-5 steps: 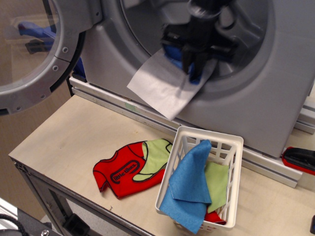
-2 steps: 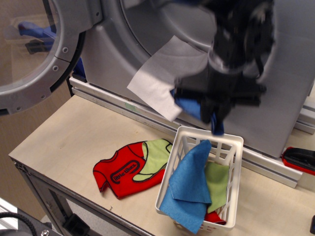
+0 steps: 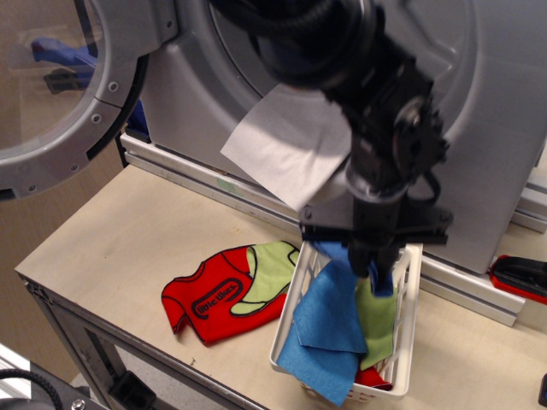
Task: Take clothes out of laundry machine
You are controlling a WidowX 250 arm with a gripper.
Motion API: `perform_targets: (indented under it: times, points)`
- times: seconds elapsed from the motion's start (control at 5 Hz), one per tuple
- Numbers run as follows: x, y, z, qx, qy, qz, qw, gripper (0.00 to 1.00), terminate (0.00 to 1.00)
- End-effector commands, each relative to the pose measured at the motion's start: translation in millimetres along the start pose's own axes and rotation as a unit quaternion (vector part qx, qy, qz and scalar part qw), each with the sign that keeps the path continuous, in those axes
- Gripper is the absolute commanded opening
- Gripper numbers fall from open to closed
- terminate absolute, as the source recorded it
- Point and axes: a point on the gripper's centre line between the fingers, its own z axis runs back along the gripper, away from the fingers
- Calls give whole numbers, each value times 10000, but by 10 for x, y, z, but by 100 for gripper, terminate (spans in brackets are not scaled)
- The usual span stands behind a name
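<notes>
The silver-grey laundry machine stands at the back with its round door swung open to the left. A pale grey-white sheet hangs out of the drum opening. My gripper points down over the white slatted basket and is shut on a dark blue cloth that dangles into the basket. A brighter blue cloth lies draped over the basket's front edge.
A red shirt with a green patch lies on the wooden table left of the basket. A green cloth lies in the basket. A red and black object sits at the right edge.
My gripper has come out of the drum with the dark blue cloth and moved down to just above the basket. The grey-white sheet still hangs from the opening.
</notes>
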Motion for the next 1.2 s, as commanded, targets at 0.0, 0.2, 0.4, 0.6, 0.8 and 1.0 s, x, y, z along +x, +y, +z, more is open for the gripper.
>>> perform_targets:
  times: [0.0, 0.2, 0.4, 0.6, 0.8, 1.0]
  points:
    - [-39, -2, -226, -343, 157, -519, 9979, 0, 0]
    - [-88, 16, -281, -125, 10, -723, 9973, 100, 0]
    - [-147, -36, -281, 187, 21, -697, 9974, 100, 0]
    - [-134, -109, -200, 303, 30, -592, 9978, 100, 0]
    - [-119, -180, -138, 166, -16, -573, 9982, 100, 0]
    - [2, -176, 145, -14, 117, -499, 9987, 100, 0]
